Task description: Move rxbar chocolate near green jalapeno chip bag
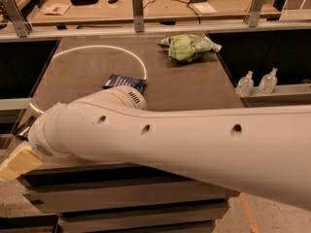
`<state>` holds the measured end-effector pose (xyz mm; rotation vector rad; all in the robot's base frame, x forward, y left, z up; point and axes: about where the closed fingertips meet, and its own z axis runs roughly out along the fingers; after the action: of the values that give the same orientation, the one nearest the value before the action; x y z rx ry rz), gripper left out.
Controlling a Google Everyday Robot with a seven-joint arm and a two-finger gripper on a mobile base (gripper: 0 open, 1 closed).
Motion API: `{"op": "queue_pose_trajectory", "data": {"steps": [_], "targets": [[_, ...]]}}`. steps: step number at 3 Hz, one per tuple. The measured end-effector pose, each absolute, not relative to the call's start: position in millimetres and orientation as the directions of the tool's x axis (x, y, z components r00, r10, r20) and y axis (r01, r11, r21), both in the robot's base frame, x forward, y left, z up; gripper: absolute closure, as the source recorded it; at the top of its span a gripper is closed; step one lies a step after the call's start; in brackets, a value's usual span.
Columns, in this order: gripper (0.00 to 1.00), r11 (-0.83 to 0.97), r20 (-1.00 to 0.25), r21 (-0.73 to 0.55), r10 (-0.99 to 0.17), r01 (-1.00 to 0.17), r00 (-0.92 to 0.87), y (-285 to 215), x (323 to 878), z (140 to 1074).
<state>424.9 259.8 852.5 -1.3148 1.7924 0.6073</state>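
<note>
The green jalapeno chip bag lies crumpled at the far right of the dark table top. My white arm stretches from the lower right across the front of the table. My gripper shows only as a tan end piece at the lower left, beyond the table's front-left corner. The rxbar chocolate is partly hidden behind the arm's wrist at the table's front-left edge. A dark blue bar wrapper lies mid-table, just above the arm.
A white cable loop curves over the left half of the table. Two small clear bottles stand on a ledge to the right. A workbench with cables and metal posts runs along the back.
</note>
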Motion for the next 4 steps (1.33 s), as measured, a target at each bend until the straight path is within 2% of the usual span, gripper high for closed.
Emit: {"op": "queue_pose_trajectory", "data": {"steps": [3,4], "targets": [[0.0,0.341,-0.792,-0.085,-0.593,-0.936,-0.144,267.5,457.1,831.4],[0.18,0.348,-0.783,-0.082,-0.602,-0.934,-0.156,263.2,461.2,823.7]]}}
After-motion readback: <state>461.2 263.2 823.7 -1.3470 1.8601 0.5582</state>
